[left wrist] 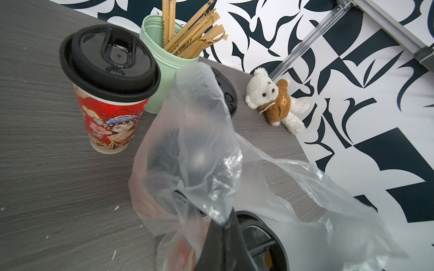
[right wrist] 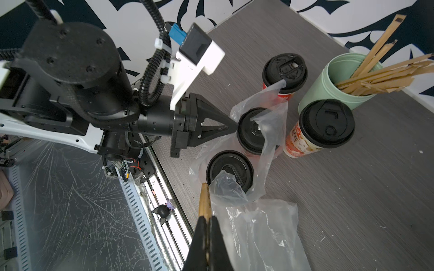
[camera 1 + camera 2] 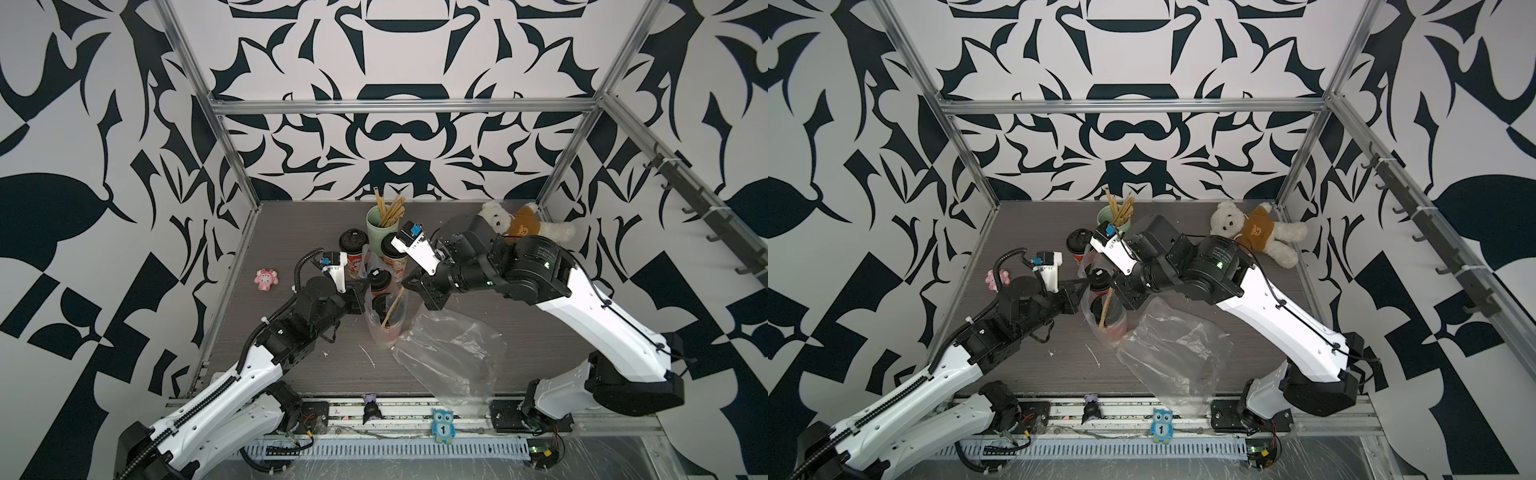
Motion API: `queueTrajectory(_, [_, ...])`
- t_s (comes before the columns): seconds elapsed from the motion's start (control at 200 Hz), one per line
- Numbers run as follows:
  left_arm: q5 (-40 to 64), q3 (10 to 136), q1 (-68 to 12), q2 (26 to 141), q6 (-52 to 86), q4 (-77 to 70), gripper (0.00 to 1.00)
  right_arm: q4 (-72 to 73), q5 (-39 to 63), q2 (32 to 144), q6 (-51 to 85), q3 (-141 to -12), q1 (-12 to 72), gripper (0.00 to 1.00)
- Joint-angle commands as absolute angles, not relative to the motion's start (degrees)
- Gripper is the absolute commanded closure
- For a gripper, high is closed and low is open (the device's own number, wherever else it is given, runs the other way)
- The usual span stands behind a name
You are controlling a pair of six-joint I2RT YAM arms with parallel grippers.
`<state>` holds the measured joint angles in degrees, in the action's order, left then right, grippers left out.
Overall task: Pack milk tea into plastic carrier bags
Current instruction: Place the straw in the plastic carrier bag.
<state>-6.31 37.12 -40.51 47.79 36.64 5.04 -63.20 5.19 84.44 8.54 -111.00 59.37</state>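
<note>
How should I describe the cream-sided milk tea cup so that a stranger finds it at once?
At the back of the grey table stands a mint-green cup full of brown sticks. The black-lidded cup right beside it is yours. It alone has cream sides with orange-red print; the other unbagged cup is red.

We see a red cup point(image 3: 352, 244) standing free just above the middle of the top view, with a cream cup point(image 3: 392, 262) bearing a red print just to its right. Below them the upper bagged cup point(image 3: 379, 281) and the lower bagged cup point(image 3: 380, 305) stand side by side inside the filled bag point(image 3: 384, 332). That bag is clear and crinkled, with its handle loops rising above the lids. All four cups are upright and carry black dome lids. The empty bag point(image 3: 451, 357) lies flattened at lower right of centre, just beside the filled one.
</note>
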Motion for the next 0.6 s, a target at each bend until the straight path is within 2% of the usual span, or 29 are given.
queueTrajectory(0.0, [-5.5, 39.0, -40.4, 47.7, 37.0, 5.0, 1.00, -60.8, 4.0, 84.3, 6.8, -112.6, 59.8, 1.00])
queueTrajectory(0.25, [-4.3, 39.5, -40.4, 49.1, 36.9, 3.1, 1.00, -62.7, 6.7, 87.7, 5.6, -113.6, 60.4, 1.00])
queueTrajectory(0.595, [-3.7, 39.6, -40.4, 49.2, 37.4, 2.7, 1.00, -63.9, 4.9, 91.0, 3.3, -112.4, 62.7, 1.00])
